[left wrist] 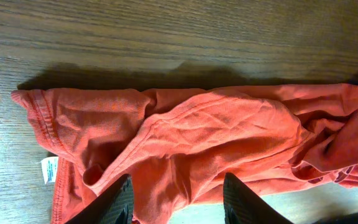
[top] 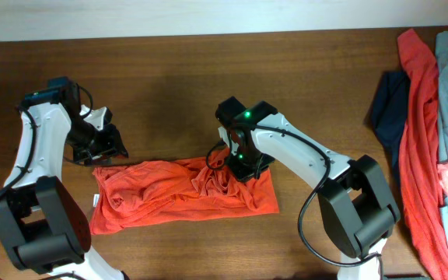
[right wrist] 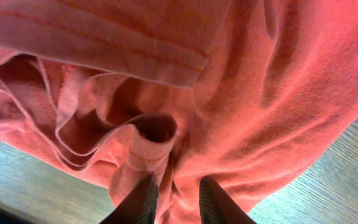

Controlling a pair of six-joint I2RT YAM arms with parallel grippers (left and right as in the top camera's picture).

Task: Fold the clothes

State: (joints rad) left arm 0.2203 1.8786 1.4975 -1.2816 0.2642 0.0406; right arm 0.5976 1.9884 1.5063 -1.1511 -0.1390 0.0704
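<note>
Lying across the near middle of the tabletop [top: 169, 78], the orange-red T-shirt [top: 162, 194] is stretching from left to right as a long, rumpled band, its cloth bunching into ridges towards the right end. A white label [left wrist: 50, 169] is showing at its left edge, just beside the stitched hem [left wrist: 39, 118]. The other clothes [top: 434, 117], in red, grey-blue, navy and pink, are waiting in a heap at the far right, well apart from the shirt.

The right fingers [right wrist: 143, 200] are standing narrow and are hovering over a bunched fold of the shirt near its far edge, right of the middle. The cloth is lying below them in a rolled ridge. The left fingers [left wrist: 114, 202] are standing wide with nothing between them, hovering near the shirt's far left corner and looking down on the left part of the cloth.

The shirt is looking light, thin and wholly limp, so it is likely to sag, drag and wrinkle rather than hold any shape. A pinch on one loose layer is apt to lift only that layer and pull the band askew. The firmer places to take hold seem to be the stitched hem and the corners, where the doubled cloth is giving the fingers more to bite on. Once the right side is held, the left corner by the label looks like the matching place, so that both ends are lifting together and the fold is landing flat.
</note>
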